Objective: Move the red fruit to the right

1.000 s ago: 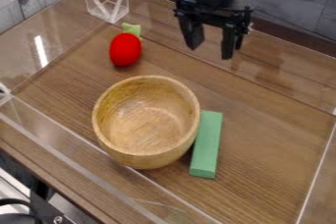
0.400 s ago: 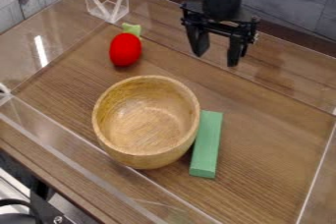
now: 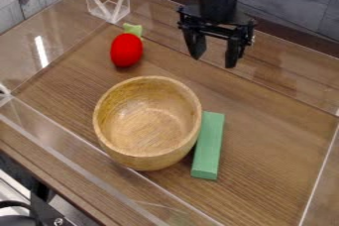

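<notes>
Wooden tabletop (image 3: 284, 121) enclosed by a low clear wall (image 3: 54, 175) on all visible sides. Near the middle, a wooden bowl (image 3: 147, 122), upright, nothing inside. Just beside its right rim, a flat green block (image 3: 209, 145) lying lengthwise toward the front edge; touching or merely close, cannot tell. Toward the back left, the red fruit (image 3: 126, 50), resting on the wood, apart from the bowl's far rim, with a bit of green (image 3: 133, 30) showing just behind it. Farther back in the left corner, a clear folded piece (image 3: 106, 4) standing against the wall.

Black hand (image 3: 215, 54) to the right of the red fruit, pointing down, fingers spread wide, gripping nothing, clear of the fruit with bare wood between them. Nothing standing between hand and fruit.

Open wood to the right of the hand and along the right side as far as the clear wall; bowl and block filling the centre front.
</notes>
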